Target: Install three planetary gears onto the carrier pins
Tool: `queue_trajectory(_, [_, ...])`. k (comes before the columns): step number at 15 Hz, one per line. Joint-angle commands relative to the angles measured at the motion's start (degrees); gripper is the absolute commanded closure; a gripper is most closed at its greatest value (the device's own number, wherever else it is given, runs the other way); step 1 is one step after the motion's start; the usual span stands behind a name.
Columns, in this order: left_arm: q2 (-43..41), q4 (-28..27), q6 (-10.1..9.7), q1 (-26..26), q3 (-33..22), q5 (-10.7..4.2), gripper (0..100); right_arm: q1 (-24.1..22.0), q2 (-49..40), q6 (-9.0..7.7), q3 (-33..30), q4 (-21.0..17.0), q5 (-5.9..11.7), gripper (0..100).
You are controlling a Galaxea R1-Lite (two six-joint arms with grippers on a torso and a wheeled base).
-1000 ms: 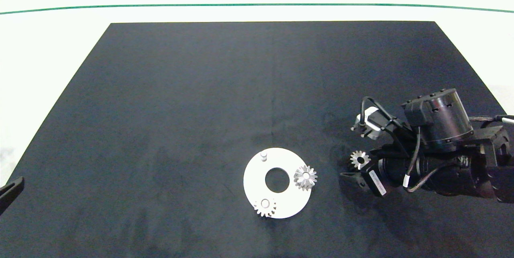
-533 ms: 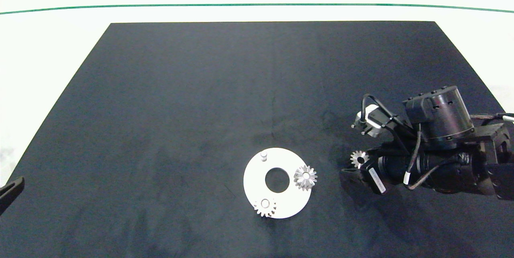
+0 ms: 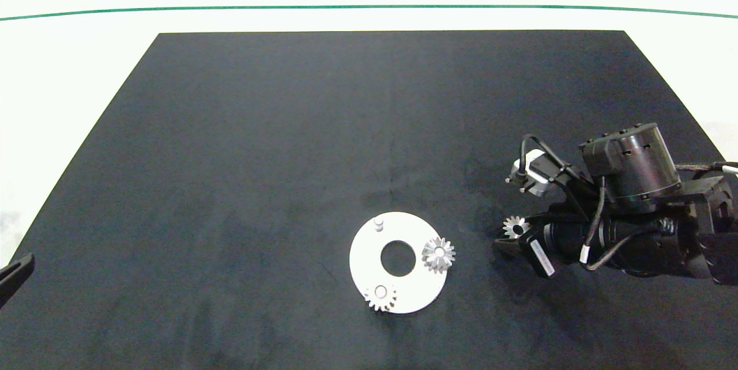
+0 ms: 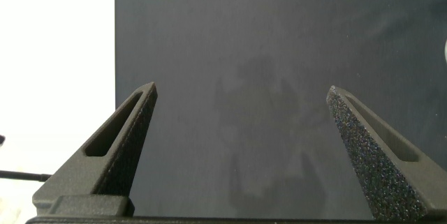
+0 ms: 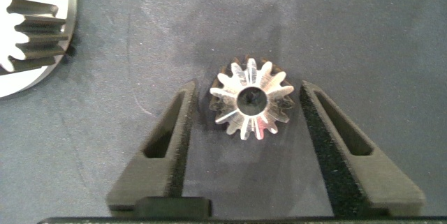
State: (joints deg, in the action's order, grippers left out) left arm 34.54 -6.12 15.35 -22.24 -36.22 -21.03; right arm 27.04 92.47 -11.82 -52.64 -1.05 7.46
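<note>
A flat white disc [image 3: 366, 255] lies on the black mat near the front. Two planetary gears [image 3: 438, 254] [image 3: 380, 297] sit on two of its carrier pins. The pin at the back [image 3: 378, 223] stands bare. A loose gear [image 3: 516, 227] [image 5: 249, 98] lies flat on the mat to the right of the disc. My right gripper [image 3: 513, 234] [image 5: 248, 90] is low over the mat, open, with a finger on either side of this gear and a small gap at each. My left gripper [image 4: 241, 97] hangs open over bare mat at the left edge [image 3: 14, 274].
The black mat [image 3: 288, 128] covers most of the white table. The disc's rim [image 5: 31, 79] with one mounted gear [image 5: 31, 25] shows beyond my right gripper's fingers, close to the loose gear.
My right gripper has closed partway around the loose gear. The gear, the disc and the left arm have not moved.
</note>
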Motion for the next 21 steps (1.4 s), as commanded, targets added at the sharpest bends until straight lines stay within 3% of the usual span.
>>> queue_trajectory(1, [0.01, -0.03, 0.03, 0.26, 0.01, -0.15, 0, -0.06, 0.26, -0.04, -0.01, -0.01, -0.08, 48])
queue_trajectory(21, [-0.26, -0.03, 0.12, 0.18, 0.01, -0.15, 0, -0.50, 1.40, 0.05, 0.08, 1.22, -0.52, 87])
